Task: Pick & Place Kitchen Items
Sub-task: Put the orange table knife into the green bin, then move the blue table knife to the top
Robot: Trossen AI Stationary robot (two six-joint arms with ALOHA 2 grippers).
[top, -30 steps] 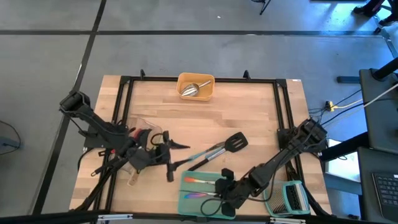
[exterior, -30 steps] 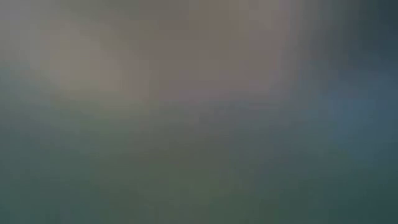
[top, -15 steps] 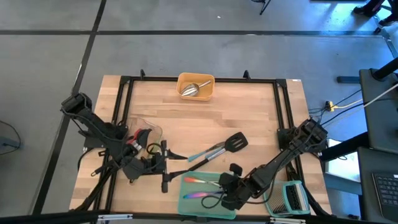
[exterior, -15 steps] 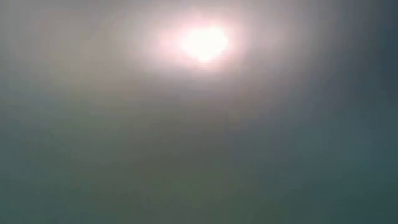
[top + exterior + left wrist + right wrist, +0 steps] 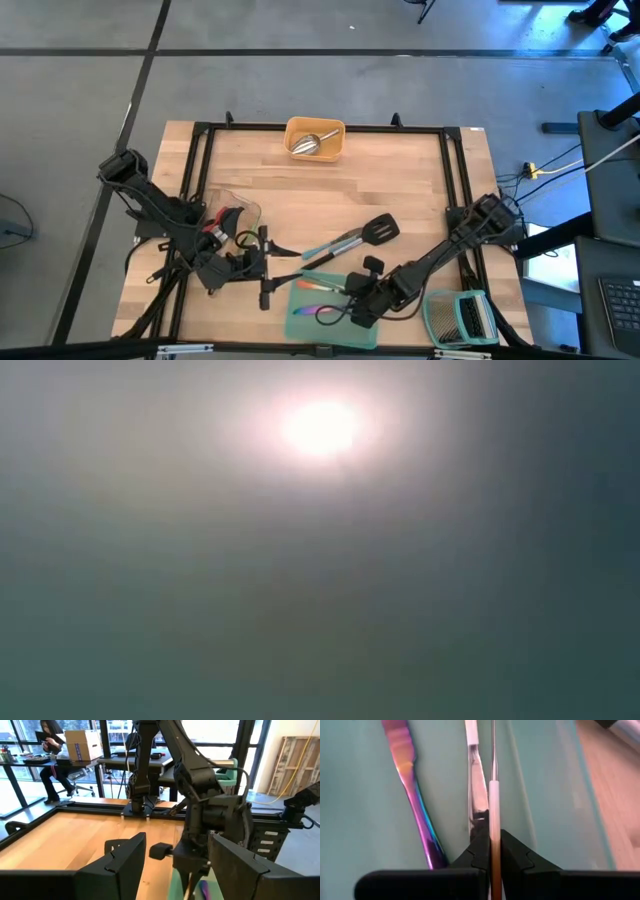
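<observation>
A: Utensils first, from the left of the overhead frame. What lies there?

B: At left centre, a clear plastic tray [image 5: 232, 212] sits on the pale wooden table [image 5: 410, 180], with a red-handled tool [image 5: 221, 221] showing beside the left arm. The left gripper [image 5: 263, 270] hangs well above the table just right of that tray, its two dark fingers [image 5: 121, 860] spread apart with nothing between them.

A: And at the middle?

B: A black slotted turner [image 5: 379, 230] lies flat at centre, its handle running down-left alongside a blue-handled tool [image 5: 322, 248]. At upper centre, a yellow plastic tray [image 5: 316, 139] holds a steel scoop [image 5: 309, 142].

A: Lower down?

B: A teal plastic tray [image 5: 300, 322] sits at lower centre. In it lie an iridescent knife [image 5: 407, 790], a silver-bladed piece [image 5: 476, 775] and a slim white-and-orange-handled utensil [image 5: 493, 815]. The right gripper [image 5: 357, 298] is down over that tray, its fingers [image 5: 512, 852] pinched tight on the slim utensil's handle. Whether that utensil is touching the tray floor, I can't tell.

A: Far right?

B: A green-framed grey slatted rack [image 5: 462, 318] at lower right, just beside the right arm. The table-level camera shows only a blurred glow. Through the left wrist camera, a person [image 5: 50, 755] sits at a desk in the upper left, well beyond the table.
</observation>
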